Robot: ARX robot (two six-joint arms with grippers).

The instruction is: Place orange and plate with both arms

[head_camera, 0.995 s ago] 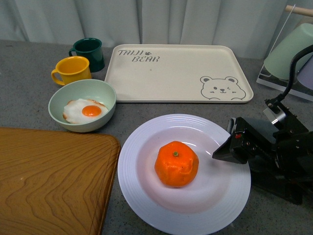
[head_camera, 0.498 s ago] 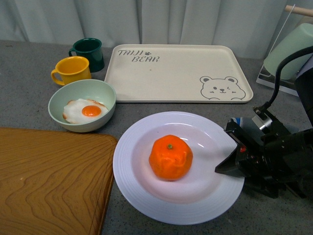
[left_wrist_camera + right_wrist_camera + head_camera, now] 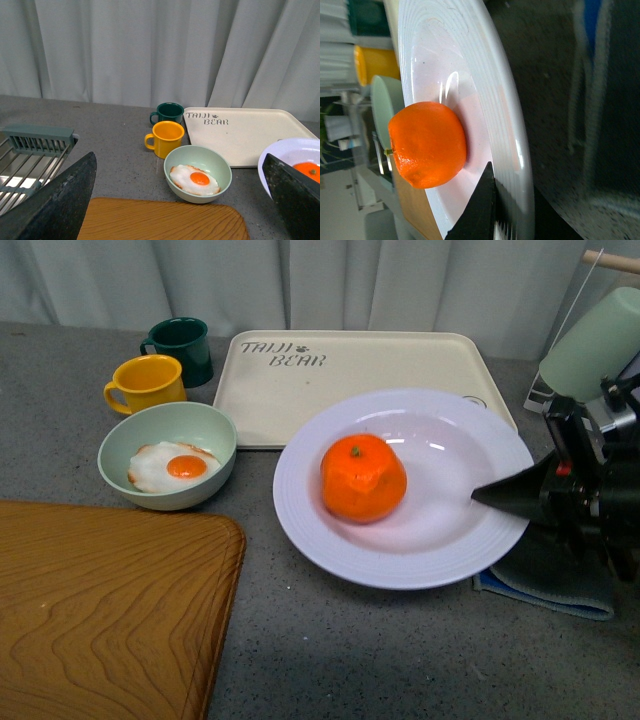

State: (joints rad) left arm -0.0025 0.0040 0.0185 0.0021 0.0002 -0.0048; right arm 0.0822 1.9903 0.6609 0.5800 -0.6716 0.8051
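Grey counter w/ curtain behind: your right gripper (image 3: pixel 500 492) is clamped on the plate (image 3: pixel 404 550) rim, holding it above the counter in front of the bear tray (image 3: pixel 300 400) w/ orange (image 3: pixel 362 477) inside (left gripper (image 3: pixel 175 200) jaws apart, idle).

Right gripper (image 3: pixel 500 492) clamped on plate (image 3: pixel 330 530) rim; left gripper (image 3: pixel 170 200) jaws wide apart

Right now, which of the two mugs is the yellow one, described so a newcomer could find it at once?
Start at the beige bear tray at the back of the table. Left of its near corner stand two mugs; the yellow mug is the nearer one, just behind the pale green bowl holding a fried egg. The dark green mug sits behind it.
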